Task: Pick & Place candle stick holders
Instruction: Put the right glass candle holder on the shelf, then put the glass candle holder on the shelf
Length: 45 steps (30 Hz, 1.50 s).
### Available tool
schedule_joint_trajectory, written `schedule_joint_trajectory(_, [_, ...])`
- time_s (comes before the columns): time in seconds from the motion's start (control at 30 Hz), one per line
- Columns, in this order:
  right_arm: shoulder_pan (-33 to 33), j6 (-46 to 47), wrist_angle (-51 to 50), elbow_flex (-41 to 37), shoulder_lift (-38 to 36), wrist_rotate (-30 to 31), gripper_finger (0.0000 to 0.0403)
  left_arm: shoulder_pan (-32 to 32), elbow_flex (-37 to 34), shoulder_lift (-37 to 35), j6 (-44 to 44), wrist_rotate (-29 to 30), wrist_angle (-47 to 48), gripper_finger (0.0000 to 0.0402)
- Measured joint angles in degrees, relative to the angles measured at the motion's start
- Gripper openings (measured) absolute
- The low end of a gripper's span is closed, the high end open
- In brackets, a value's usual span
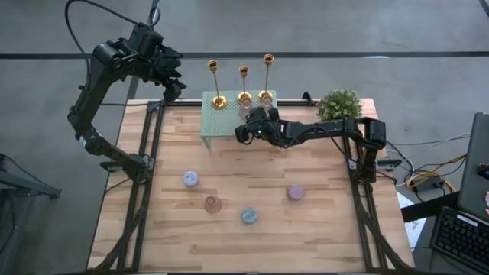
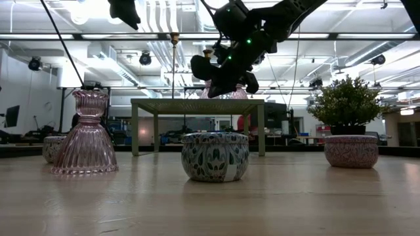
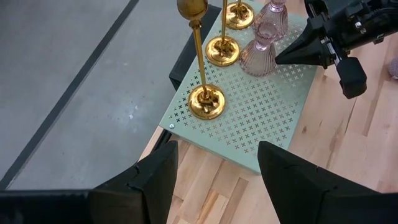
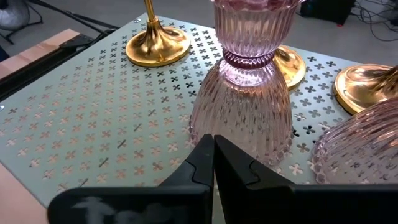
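Three gold candle stick holders (image 1: 218, 98) (image 1: 244, 95) (image 1: 266, 93) stand by their round bases along the far side of a pale green perforated stand (image 1: 218, 122); they also show in the left wrist view (image 3: 207, 99). Two pink ribbed glass holders (image 4: 242, 106) (image 4: 360, 149) stand on the stand just in front of them. My right gripper (image 4: 213, 149) is shut, its tips right at the nearer pink holder's base, on its near side. My left gripper (image 3: 214, 168) is open and empty, raised above the stand's left end. My right gripper points its shut fingertips (image 3: 280, 59) slanting down from the table's near side at the lower wall of the pink glass holder (image 4: 217, 127), which stands upright on the stand. I cannot tell whether the tips touch it.
On the wooden table stand a pink glass holder (image 1: 213, 204), two patterned tins (image 1: 191, 179) (image 1: 249, 215) and a pink tin (image 1: 296, 192). A potted plant (image 1: 340, 105) stands at the far right. Black rails (image 1: 145, 176) run along both side edges.
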State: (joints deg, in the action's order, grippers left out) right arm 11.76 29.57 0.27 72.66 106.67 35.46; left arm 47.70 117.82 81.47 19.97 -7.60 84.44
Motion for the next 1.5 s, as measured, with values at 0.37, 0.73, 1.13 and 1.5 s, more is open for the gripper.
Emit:
schedule_joint_trajectory(0.37, [0.5, -0.2, 0.5, 0.0, 0.0, -0.8, 0.0008, 0.0, 0.0, 0.0, 0.0, 0.0, 0.0, 0.0225])
schedule_joint_trajectory(0.73, [-0.2, -0.4, -0.2, 0.0, -0.9, -1.3, 0.0008, 0.0, 0.0, 0.0, -0.3, 0.0, 0.0, 0.0225])
schedule_joint_trajectory(1.13, [-3.1, -1.3, -12.3, 0.0, -10.0, -4.4, 0.0008, 0.0, 0.0, -0.3, -1.5, 0.0, 0.1, 0.0225])
schedule_joint_trajectory(1.5, [-9.0, 4.0, -37.8, -1.9, -23.2, -6.2, 0.0009, 0.0, 0.0, -0.7, -2.5, 0.0, 5.0, 0.0225])
